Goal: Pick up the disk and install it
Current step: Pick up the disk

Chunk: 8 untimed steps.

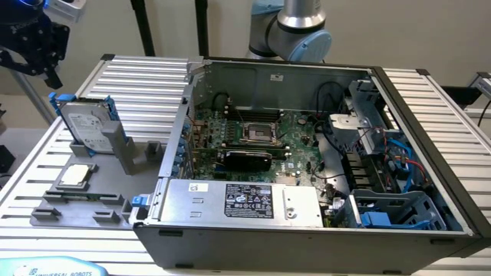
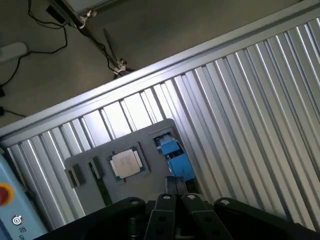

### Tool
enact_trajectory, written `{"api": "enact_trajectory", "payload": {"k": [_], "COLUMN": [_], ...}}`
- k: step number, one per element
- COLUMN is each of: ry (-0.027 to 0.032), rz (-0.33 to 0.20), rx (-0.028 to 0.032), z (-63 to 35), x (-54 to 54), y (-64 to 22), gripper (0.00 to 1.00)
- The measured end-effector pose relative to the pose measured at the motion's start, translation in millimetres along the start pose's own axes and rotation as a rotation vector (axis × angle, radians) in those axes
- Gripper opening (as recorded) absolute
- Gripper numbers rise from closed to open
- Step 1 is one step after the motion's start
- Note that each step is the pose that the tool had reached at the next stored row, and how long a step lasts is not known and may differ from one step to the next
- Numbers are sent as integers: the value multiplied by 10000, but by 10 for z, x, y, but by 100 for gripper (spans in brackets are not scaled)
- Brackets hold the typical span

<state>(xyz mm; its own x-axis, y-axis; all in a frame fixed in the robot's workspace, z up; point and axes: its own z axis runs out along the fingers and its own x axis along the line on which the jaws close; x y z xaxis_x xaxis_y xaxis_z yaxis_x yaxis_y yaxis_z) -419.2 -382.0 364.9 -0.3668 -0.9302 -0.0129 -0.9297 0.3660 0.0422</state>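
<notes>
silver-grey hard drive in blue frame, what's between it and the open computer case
In the exterior view, the grey plastic fixture's tall post and a short grey block stand between the hard drive and the case.

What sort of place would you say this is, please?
Likely a robotics lab bench for computer assembly: an open computer case on a ribbed aluminium table, a fixture holding the disk, and a robot arm behind.

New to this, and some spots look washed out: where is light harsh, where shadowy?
Exterior view: the table is evenly lit; the computer case is darker inside. Wrist view: glare whitens the table's ribs beside the grey holder; the floor is dim.
</notes>
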Motion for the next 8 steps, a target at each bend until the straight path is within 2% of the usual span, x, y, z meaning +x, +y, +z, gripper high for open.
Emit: {"api": "enact_trajectory", "payload": {"k": [8], "ry": [20], "rz": [-1445], "rx": [68], "z": [2], "x": [0], "y": [0], "gripper": [11]}}
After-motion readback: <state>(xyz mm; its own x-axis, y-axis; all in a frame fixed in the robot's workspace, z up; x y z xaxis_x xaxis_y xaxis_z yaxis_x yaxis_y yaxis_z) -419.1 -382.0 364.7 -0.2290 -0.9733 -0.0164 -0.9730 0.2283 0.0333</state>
